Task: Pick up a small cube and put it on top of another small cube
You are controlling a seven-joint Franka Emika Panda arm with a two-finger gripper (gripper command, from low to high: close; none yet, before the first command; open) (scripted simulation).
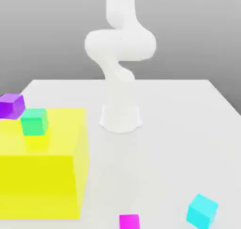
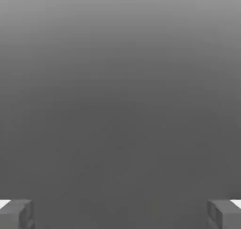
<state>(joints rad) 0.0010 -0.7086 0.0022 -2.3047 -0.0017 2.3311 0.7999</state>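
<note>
The reach for the first cube seems to be the step in hand, and the next move likely calls for bringing the empty gripper (image 2: 120, 215), its two fingers wide apart, down over the pink cube (image 1: 129, 222), which lies well apart from it. Also well away from the gripper are one big yellow block (image 1: 37, 185) and three other small cubes: one cyan (image 1: 202, 211), one purple (image 1: 11, 106), one green (image 1: 34, 122).

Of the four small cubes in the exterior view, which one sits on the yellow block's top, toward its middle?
The green cube. The magenta cube and cyan cube are on the table.
</note>
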